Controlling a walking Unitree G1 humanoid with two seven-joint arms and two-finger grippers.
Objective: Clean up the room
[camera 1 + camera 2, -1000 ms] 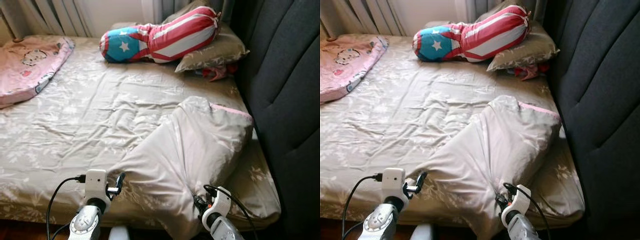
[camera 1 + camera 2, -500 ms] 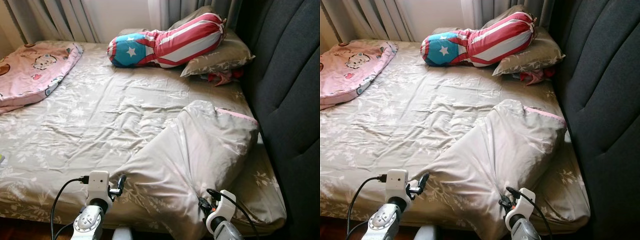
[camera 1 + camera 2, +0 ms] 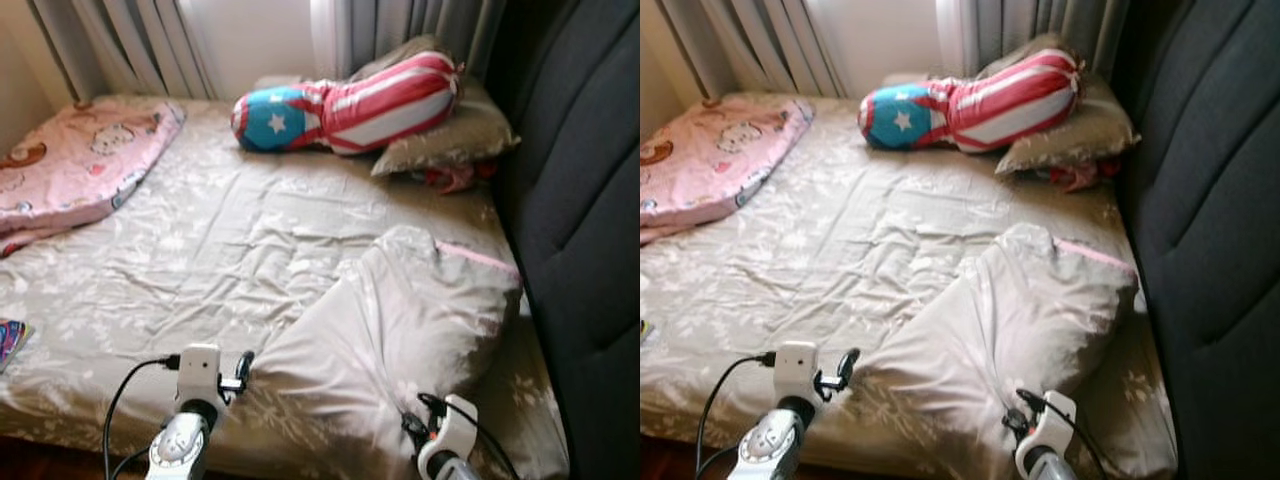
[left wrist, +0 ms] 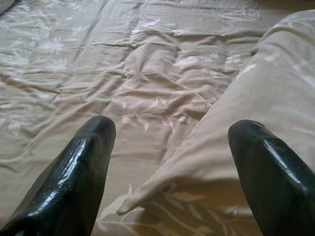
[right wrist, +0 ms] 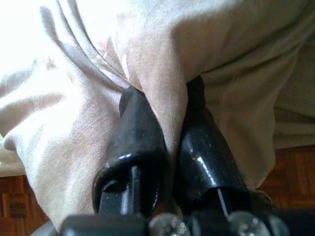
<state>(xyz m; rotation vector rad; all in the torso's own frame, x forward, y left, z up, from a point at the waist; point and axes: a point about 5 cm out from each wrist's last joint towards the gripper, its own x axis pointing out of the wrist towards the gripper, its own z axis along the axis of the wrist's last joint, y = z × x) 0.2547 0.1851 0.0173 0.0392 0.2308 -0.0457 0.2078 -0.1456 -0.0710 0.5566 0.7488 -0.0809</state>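
A beige pillow (image 3: 400, 330) lies askew at the near right of the bed (image 3: 200, 250), one corner hanging over the front edge. My right gripper (image 5: 165, 118) is shut on a fold of its cover near that lower corner, and it shows at the pillow's bottom edge (image 3: 415, 430). My left gripper (image 4: 170, 142) is open well above the sheet, beside the pillow's left corner (image 4: 147, 194); from the head camera it sits at the bed's front edge (image 3: 240, 368).
A flag-patterned bolster (image 3: 340, 105) rests on another pillow (image 3: 450, 140) at the far right corner. A pink blanket (image 3: 70, 170) lies far left. The dark padded headboard (image 3: 580, 200) runs along the right. Curtains (image 3: 130, 40) hang behind. A colourful item (image 3: 8, 340) sits at the left edge.
The whole view has shifted down and right, so the camera moved back or up. Both grippers have risen a little; the right one stays clamped.
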